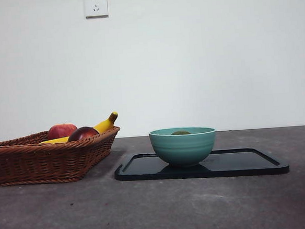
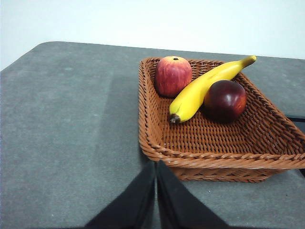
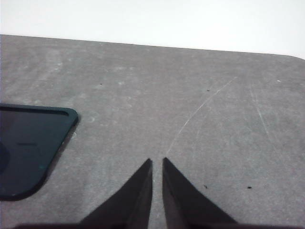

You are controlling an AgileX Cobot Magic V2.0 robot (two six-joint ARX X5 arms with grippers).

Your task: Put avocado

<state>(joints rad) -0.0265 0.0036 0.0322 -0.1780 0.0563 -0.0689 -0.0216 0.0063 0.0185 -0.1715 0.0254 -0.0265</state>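
Avocado (image 1: 181, 133) sits inside teal bowl (image 1: 183, 146) on black tray (image 1: 250, 165), wicker basket (image 1: 45, 158) at its nine o'clock, left pincer (image 2: 156, 164) clenched empty before basket, right pincer (image 3: 157, 162) clenched empty over table (image 3: 190, 95).

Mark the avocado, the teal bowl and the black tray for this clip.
avocado (image 1: 181, 133): front view, its dark-green top showing just above the bowl's rim.
teal bowl (image 1: 183, 148): front view, middle of its outer wall.
black tray (image 1: 244, 159): front view, bare surface beside the bowl.

A grey table (image 1: 159, 213) carries a wicker basket (image 1: 46, 161) and black tray (image 1: 250, 166).
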